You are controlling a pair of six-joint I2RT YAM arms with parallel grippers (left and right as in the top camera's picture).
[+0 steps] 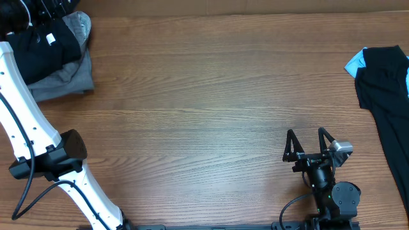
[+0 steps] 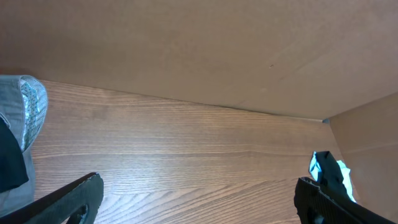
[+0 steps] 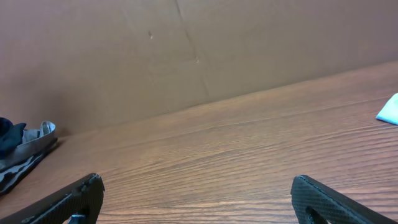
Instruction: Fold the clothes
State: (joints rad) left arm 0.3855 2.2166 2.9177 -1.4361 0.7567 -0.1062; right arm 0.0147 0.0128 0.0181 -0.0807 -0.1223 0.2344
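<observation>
Right gripper (image 1: 308, 144) sits closest to me, low over the table (image 1: 204, 121) just ahead of its base, with its two black fingers (image 1: 291, 147) spread wide and nothing between them. From its wrist camera I see the same thing: both fingertips far apart at the bottom corners with bare wood filling the gap.

One white left arm (image 1: 25, 121) rises from the near-left edge and reaches toward the far-left corner. On its wrist camera the left gripper (image 2: 199, 182) is also wide open and holds nothing, two fingers framing bare wood.

Along the right edge lies one black garment (image 1: 383, 102), spread loosely and unfolded, running from the near side toward the far side and partly out of frame. At its far end a single light-blue cloth (image 1: 353, 64) peeks out from under it. The same blue shows behind the left wrist's right finger and at the right border of the right wrist view.

In the far-left corner is one folded stack (image 1: 54, 64), well apart from the black garment. I count two items in it: a black piece (image 1: 32, 54) with a small white tag (image 1: 51, 39), lying on a grey piece (image 1: 67, 80). The end of the left arm is over this stack, but overhead I cannot make out its fingers.

Beyond the table stands a cardboard wall (image 3: 186, 50).
</observation>
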